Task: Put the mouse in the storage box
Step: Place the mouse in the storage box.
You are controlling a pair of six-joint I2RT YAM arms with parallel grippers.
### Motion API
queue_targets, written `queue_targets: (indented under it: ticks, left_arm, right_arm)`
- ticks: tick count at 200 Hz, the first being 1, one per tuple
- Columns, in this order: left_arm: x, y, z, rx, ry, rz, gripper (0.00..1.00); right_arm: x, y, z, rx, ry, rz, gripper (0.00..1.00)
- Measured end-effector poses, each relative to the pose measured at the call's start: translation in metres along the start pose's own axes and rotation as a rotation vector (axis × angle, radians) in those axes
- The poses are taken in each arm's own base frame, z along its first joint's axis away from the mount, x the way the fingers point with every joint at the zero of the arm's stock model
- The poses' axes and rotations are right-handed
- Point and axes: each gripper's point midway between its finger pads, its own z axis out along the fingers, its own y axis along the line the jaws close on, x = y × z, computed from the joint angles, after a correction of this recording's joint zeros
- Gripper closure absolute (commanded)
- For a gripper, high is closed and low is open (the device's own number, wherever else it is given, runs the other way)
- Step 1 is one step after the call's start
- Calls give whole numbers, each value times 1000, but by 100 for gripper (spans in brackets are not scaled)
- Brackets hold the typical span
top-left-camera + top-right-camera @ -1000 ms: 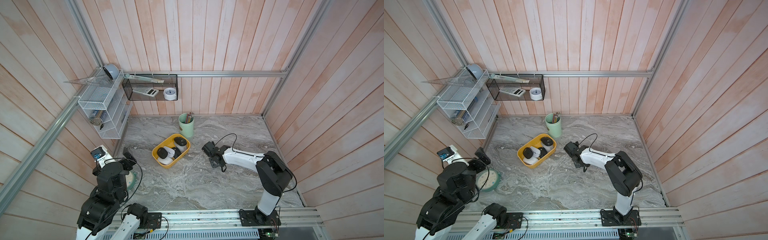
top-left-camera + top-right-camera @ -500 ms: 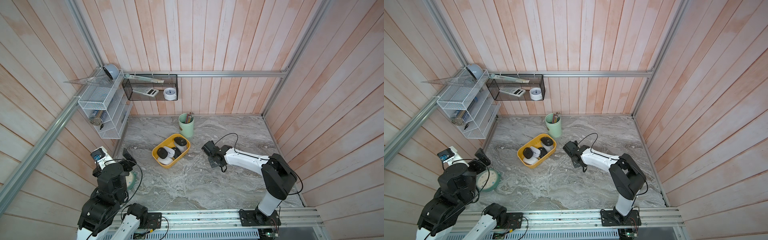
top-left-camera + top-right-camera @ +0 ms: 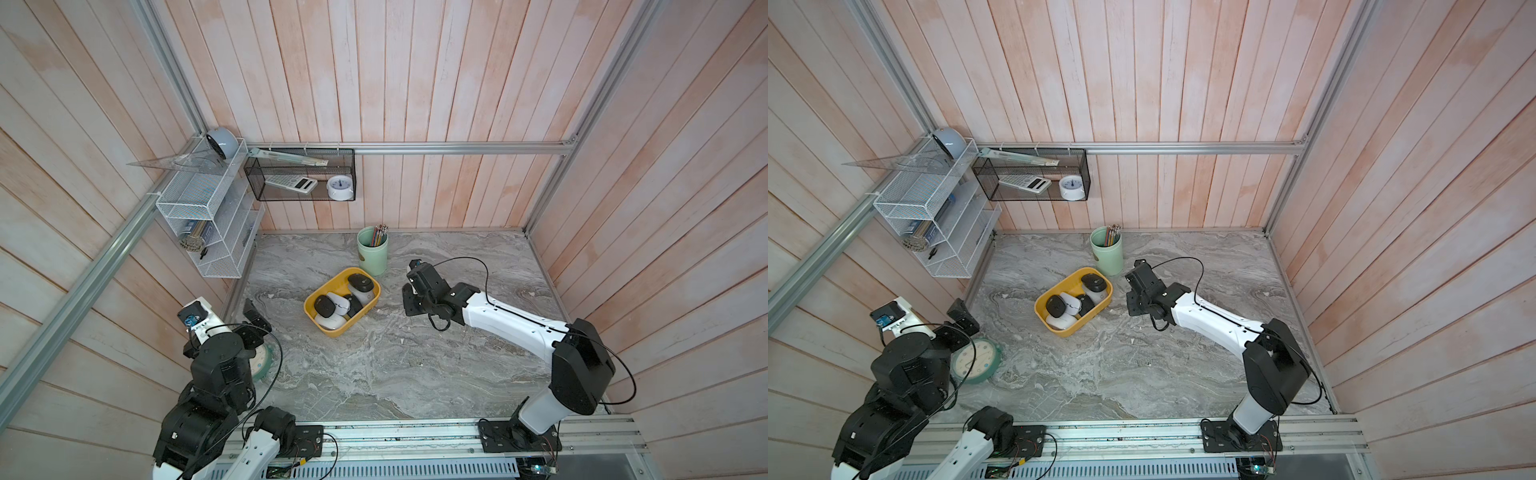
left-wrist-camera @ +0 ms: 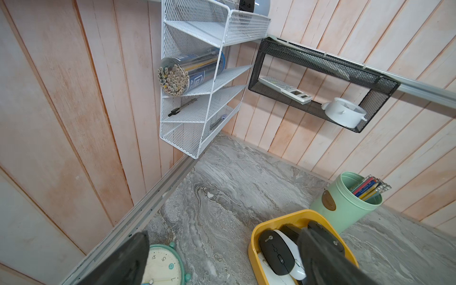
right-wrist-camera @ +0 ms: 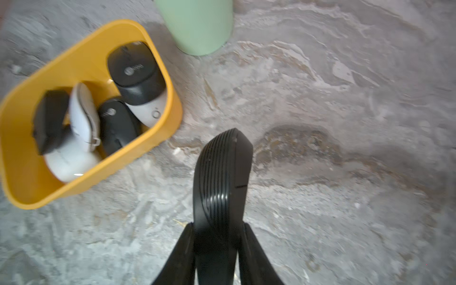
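- Right gripper (image 5: 217,227): clenched on a black mouse (image 5: 222,167). The two fingers press the mouse's top and underside, and its ribbed side panel faces the wrist camera.
- Black mouse: held on edge, projecting forward beyond the fingertips. It is outside the storage box (image 5: 81,56), just beside the box's near corner and over the marble tabletop (image 5: 345,197). It does not touch the tabletop.
- In both top views the right gripper (image 3: 411,297) (image 3: 1133,299) sits close to the right-hand side of the storage box (image 3: 330,281) (image 3: 1061,286) without touching it. The held mouse is hidden under the wrist there.
- Storage box: a yellow tub resting flat near the middle of the tabletop. It contains several stored mice (image 3: 360,284), black and white, partly stacked on one another.
- Green cup (image 3: 372,259): upright, just behind the box toward the back wall, holding coloured pencils (image 3: 380,232).
- Left gripper (image 4: 224,233): released, with the jaws standing wide apart and nothing between them. It is near the left wall, well apart from the box.
- Alarm clock (image 3: 973,359): green-rimmed, lying face up on the tabletop beneath the left arm.
- White wire rack (image 3: 199,220) and black mesh basket (image 3: 299,174): mounted on the walls above the tabletop.
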Motion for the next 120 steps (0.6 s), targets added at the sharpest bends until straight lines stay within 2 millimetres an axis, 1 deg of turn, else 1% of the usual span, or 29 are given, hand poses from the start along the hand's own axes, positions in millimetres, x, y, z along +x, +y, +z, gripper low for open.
queue_targets:
  ticks: [15,33,48,79,101,120]
  left_arm:
    - [0,0,-1,6,0,-3,0]
    - [0,-1,-2,15,-1,-9,0]
    - [0,-1,-2,20,-1,-11,0]
    - [2,-1,-2,25,1,-11,0]
    - [2,-2,-2,27,2,-11,0]
    - [3,-3,-2,32,5,-10,0]
  right_arm:
    - [-15,18,3,-61,-21,19,86]
    - [-35,45,11,-131,-46,32,86]
    - [-45,64,20,-177,-54,40,86]
    - [-49,100,42,-245,-31,41,86]
    - [-45,122,58,-282,0,46,86]
    - [-42,138,70,-307,22,56,85]
